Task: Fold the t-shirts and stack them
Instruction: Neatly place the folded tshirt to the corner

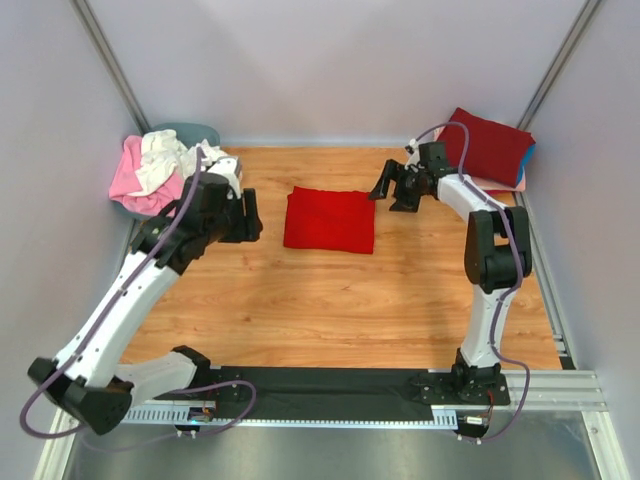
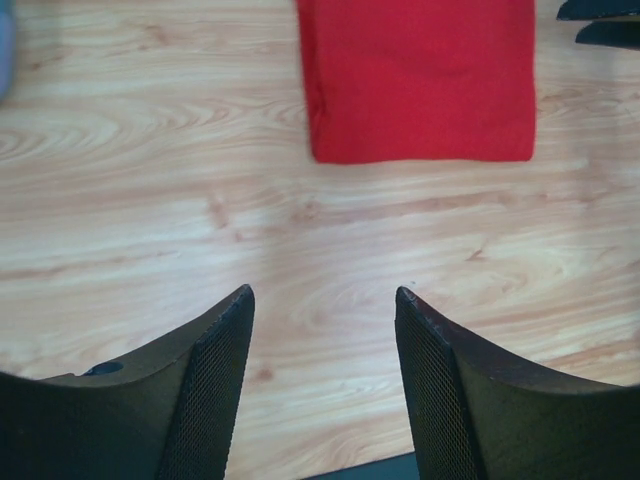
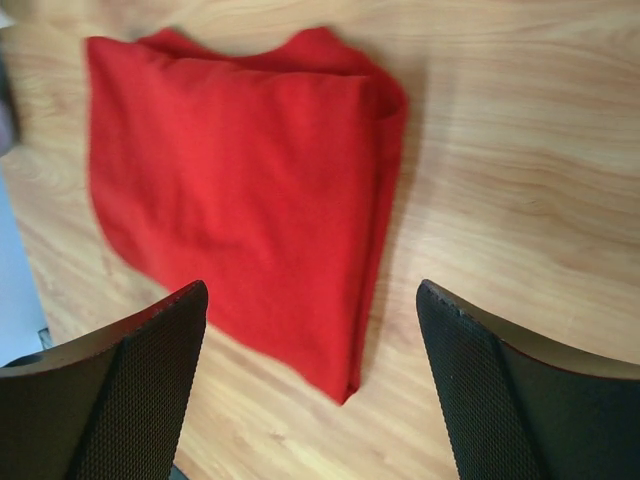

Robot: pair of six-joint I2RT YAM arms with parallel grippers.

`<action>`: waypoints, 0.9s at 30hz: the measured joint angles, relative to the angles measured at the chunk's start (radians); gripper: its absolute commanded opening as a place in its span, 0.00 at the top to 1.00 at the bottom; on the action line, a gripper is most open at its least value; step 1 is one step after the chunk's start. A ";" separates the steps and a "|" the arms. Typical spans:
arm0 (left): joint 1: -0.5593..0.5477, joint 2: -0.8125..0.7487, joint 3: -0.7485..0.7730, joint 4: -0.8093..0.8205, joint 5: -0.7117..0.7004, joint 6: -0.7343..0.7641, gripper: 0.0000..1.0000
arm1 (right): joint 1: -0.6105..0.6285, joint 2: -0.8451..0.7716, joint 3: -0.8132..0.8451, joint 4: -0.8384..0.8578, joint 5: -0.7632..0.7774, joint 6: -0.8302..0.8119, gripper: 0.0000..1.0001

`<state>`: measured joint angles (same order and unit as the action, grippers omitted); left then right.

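A bright red t-shirt [image 1: 329, 220] lies folded into a flat rectangle on the wooden table [image 1: 330, 310]; it also shows in the left wrist view [image 2: 418, 80] and the right wrist view [image 3: 250, 190]. My left gripper [image 1: 252, 215] is open and empty, just left of it, over bare wood [image 2: 322, 295]. My right gripper [image 1: 392, 188] is open and empty, just right of it, above its corner [image 3: 312, 295]. A folded dark red t-shirt [image 1: 490, 148] tops a stack at the back right, with blue and pink edges under it. Pink and white shirts [image 1: 155, 170] lie heaped at the back left.
A grey tub [image 1: 190, 133] holds the heap of unfolded shirts at the back left corner. White walls close the back and both sides. A black strip [image 1: 330, 385] and metal rail run along the near edge by the arm bases.
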<state>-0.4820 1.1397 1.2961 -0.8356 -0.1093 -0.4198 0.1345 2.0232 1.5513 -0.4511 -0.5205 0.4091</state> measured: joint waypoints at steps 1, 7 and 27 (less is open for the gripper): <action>0.000 -0.034 -0.003 -0.026 -0.021 0.004 0.34 | 0.001 0.025 0.009 -0.005 0.013 0.002 0.13; 0.000 -0.188 -0.094 -0.135 -0.135 0.025 0.34 | 0.002 0.140 0.034 -0.003 0.031 0.037 0.13; 0.000 -0.229 -0.248 -0.171 -0.187 0.063 0.36 | 0.034 0.212 -0.048 0.280 -0.072 0.214 1.00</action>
<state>-0.4820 0.9104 1.0477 -1.0069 -0.2958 -0.3569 0.1680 2.2349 1.5028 -0.1711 -0.5922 0.6235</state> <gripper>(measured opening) 0.647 0.029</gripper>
